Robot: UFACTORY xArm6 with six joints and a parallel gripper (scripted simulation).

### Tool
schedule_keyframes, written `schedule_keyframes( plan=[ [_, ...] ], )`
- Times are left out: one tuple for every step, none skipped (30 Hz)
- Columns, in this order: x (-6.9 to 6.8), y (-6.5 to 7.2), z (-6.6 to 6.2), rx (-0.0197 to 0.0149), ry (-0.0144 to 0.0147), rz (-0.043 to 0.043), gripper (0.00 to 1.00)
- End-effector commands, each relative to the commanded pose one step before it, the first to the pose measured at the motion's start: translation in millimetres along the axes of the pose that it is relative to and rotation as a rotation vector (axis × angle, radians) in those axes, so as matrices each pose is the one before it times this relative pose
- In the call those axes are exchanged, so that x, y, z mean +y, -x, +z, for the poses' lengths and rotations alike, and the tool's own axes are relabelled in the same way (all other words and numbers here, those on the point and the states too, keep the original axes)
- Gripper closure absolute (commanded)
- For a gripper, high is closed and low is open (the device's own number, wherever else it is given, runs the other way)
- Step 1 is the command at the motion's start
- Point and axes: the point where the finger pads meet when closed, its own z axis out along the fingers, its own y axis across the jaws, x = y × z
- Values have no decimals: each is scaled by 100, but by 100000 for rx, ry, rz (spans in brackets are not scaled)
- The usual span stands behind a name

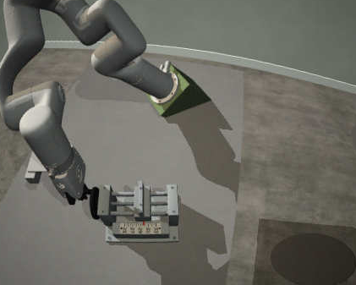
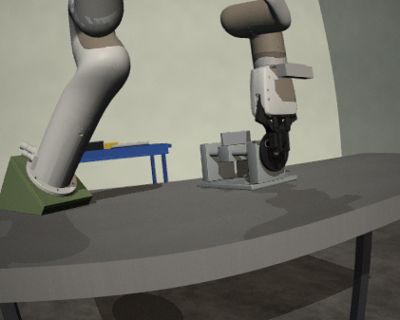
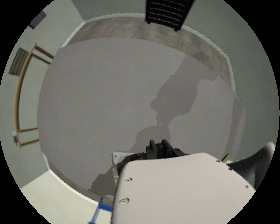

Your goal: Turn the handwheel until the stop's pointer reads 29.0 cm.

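Note:
A grey slide fixture (image 1: 114, 235) (image 2: 209, 159) stands on the table. It has a black handwheel (image 1: 94, 203) (image 2: 276, 159) at its left end in the top view. The stop (image 1: 142, 197) (image 2: 235, 139) sits on the rails about mid-travel. Its red pointer (image 1: 143, 223) stands over the scale strip (image 1: 140, 229); the numbers are too small to read. My gripper (image 1: 85, 192) (image 2: 273, 141) (image 3: 156, 146) is at the wheel's upper part and is shut on the handwheel's handle. In the wrist view the pale wrist body hides the wheel.
The arm's green wedge base (image 1: 183, 91) (image 2: 19, 194) stands at the back of the table. The table's curved front edge (image 2: 271, 244) is well in front of the fixture in the exterior view. A blue bench (image 2: 128, 150) stands beyond the table. A dark round patch (image 1: 313, 257) lies on the floor.

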Motion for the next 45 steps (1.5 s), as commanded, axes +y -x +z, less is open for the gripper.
schedule_keyframes(
  plan=[
    [-947, -44, -792, -121, -862, 194, 94],
    [-152, 0, -89, 0, 0, 0, 94],
    [-156, 0, -69, 0, 0, 0, 94],
    [-157, -1, -58, 0, 0, 0, 94],
    [-155, 0, -57, 0, 0, 0, 94],
    [-157, 0, -45, 0, 0, 0, 94],
    [0, 0, 0, 0, 0, 0, 94],
    [0, 0, 0, 0, 0, 0, 94],
    [-159, -1, -29, 0, 0, 0, 94],
    [-157, 0, -28, 0, 0, 0, 94],
    [-156, 0, -25, 0, 0, 0, 94],
    [-154, -1, -2, 0, 0, 0, 94],
    [-152, 0, -1, 0, 0, 0, 94],
    [-150, 0, 0, 0, 0, 0, 94],
    [-143, 0, 14, 0, 0, 0, 94],
    [-137, -1, 23, 0, 0, 0, 94],
    [-136, 0, 23, 0, 0, 0, 94],
    [-134, 0, 24, 0, 0, 0, 94],
    [-126, 0, 38, 0, 0, 0, 94],
    [-122, 0, 43, 0, 0, 0, 94],
    [-120, 0, 43, 0, 0, 0, 94],
    [-118, 0, 43, 0, 0, 0, 94],
    [-112, 0, 53, 0, 0, 0, 94],
    [0, 0, 0, 0, 0, 0, 94],
    [0, 0, 0, 0, 0, 0, 94],
    [-107, 0, 60, 0, 0, 0, 94],
    [-105, 0, 60, 0, 0, 0, 94],
    [-103, 0, 59, 0, 0, 0, 94],
    [-100, 0, 61, 0, 0, 0, 94],
    [-92, 0, 75, 1, 0, 0, 94],
    [-90, 0, 74, 0, 0, 0, 94],
    [-88, 0, 73, 0, 0, 0, 94],
    [-86, 0, 73, -1, 0, 0, 94],
    [-81, 0, 80, 0, 0, 0, 94],
    [-75, 0, 87, 1, 0, 0, 94],
    [-73, 0, 86, 0, 0, 0, 94],
    [-72, 0, 85, 0, 0, 0, 94],
    [-70, 0, 84, -1, 0, 0, 94],
    [-62, 0, 95, 1, 0, 0, 94],
    [-58, 0, 98, 1, 0, 0, 94],
    [0, 0, 0, 0, 0, 0, 94],
    [0, 0, 0, 0, 0, 0, 94],
    [-56, 0, 96, 0, 0, 0, 94],
    [-55, 0, 94, -1, 0, 0, 94],
    [-53, 0, 93, -1, 0, 0, 94]
  ],
)
